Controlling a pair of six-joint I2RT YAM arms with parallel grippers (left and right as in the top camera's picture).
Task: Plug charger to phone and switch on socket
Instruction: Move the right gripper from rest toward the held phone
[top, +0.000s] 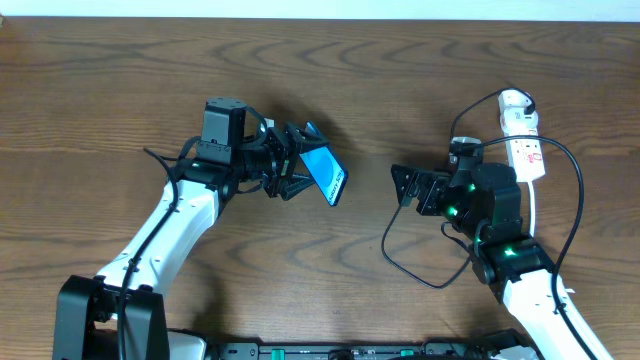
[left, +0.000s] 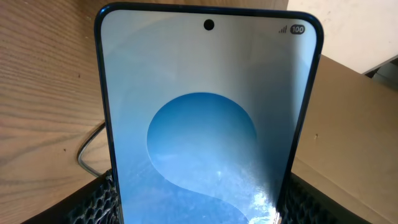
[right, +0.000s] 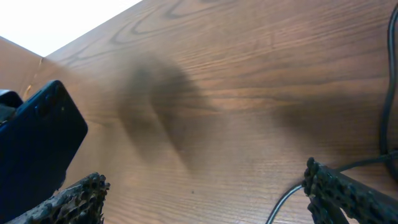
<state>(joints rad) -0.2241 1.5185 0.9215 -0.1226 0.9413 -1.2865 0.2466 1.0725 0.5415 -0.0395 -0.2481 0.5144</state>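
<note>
overhead has me nervous. the left end effector (top: 297, 165) is pinching the phone (top: 326, 175) by its sides, up off the tabletop (top: 120, 80) and tilted. the right end effector (top: 401, 186) sits spread wide with nothing in it. the charger (top: 395, 255) is just a loose black loop lying by the right arm, and i can't find its tip. if the right one grabs mid-cable instead of at the plug, i reckon it flops and never lines up with the port. — kez

agreed, and it runs past the right arm back toward the socket (top: 523, 140), so a snag could drag that strip. left wrist only gives you the lit screen filling the frame, with mesh fingers (left: 93, 202) at the bottom corners. the camera-hole end points back at the wrist, so the port end sticks out free of the grip, toward the right arm. right wrist shows what that one can't: the phone's dark back, and bare wood between its own spread fingers (right: 74, 196). — mo
</note>
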